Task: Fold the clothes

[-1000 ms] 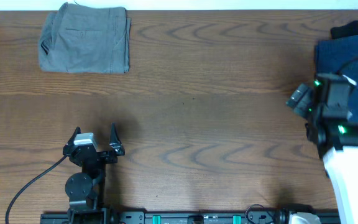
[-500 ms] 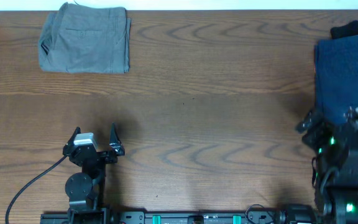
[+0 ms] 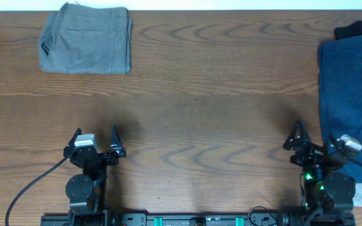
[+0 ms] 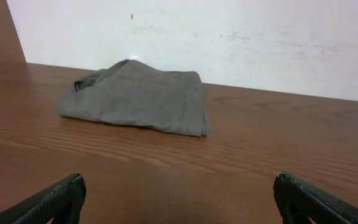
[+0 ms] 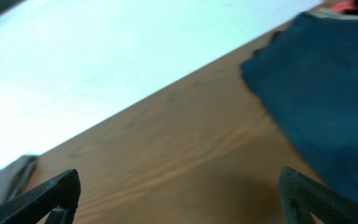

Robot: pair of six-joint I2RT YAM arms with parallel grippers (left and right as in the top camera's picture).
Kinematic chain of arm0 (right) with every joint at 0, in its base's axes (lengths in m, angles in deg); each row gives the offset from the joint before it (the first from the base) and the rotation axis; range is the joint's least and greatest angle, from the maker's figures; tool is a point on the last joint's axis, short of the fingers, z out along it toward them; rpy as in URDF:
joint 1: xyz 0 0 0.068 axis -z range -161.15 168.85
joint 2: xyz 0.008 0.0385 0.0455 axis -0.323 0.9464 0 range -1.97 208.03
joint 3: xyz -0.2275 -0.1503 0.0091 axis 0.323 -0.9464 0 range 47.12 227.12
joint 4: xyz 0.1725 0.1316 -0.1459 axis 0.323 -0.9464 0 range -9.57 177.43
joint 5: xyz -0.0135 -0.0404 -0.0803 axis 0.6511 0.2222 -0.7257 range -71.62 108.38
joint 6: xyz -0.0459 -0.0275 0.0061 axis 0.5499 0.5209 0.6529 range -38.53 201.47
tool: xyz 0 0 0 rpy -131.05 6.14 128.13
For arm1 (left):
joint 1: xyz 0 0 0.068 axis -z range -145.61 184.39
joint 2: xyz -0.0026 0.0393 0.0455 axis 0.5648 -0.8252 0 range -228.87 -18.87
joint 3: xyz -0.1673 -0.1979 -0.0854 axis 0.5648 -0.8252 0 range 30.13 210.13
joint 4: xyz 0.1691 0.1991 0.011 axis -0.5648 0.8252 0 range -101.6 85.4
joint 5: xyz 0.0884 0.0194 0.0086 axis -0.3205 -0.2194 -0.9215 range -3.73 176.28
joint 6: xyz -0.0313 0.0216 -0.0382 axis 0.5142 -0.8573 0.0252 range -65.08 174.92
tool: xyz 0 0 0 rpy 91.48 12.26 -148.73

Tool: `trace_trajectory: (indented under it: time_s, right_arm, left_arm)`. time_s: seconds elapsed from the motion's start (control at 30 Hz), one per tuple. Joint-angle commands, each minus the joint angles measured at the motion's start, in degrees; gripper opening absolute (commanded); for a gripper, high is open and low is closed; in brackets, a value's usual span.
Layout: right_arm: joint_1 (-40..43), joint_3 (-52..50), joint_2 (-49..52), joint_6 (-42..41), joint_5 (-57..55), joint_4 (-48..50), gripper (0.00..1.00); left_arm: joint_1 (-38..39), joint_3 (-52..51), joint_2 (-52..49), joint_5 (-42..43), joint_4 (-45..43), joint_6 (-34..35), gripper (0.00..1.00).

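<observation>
Trouble is likeliest at the navy-blue shorts (image 3: 351, 88), spread along the right edge of the table (image 3: 200, 94), with the small black garment (image 3: 357, 29) apparently touching their far end: a one-sided pinch could bunch them or drag both. Their long axis runs near-to-far; the folded grey-khaki shorts (image 3: 87, 41), at the far left corner, lie crosswise. Left gripper (image 3: 95, 141) and right gripper (image 3: 319, 143) both gape, holding nothing.

Bright, even light, soft shadows; the right wrist view blurs the navy-blue shorts (image 5: 328, 93).
</observation>
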State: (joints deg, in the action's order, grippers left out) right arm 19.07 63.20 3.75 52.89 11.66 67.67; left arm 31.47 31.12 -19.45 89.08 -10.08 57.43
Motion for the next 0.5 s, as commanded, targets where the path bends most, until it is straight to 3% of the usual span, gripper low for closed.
trace_trajectory:
  time_s: [0.0, 0.47]
  right_arm:
    - [-2.01, -4.00, -3.56, 1.49, 3.02, 2.99, 0.99]
    - [-2.12, -14.03, -5.44, 5.55, 8.94, 17.44, 0.99]
  left_arm:
    - [-0.24, -0.76, 0.35, -0.74, 2.32, -0.98, 0.98]
    - [-0.24, -0.76, 0.35, -0.74, 2.32, -1.01, 0.98]
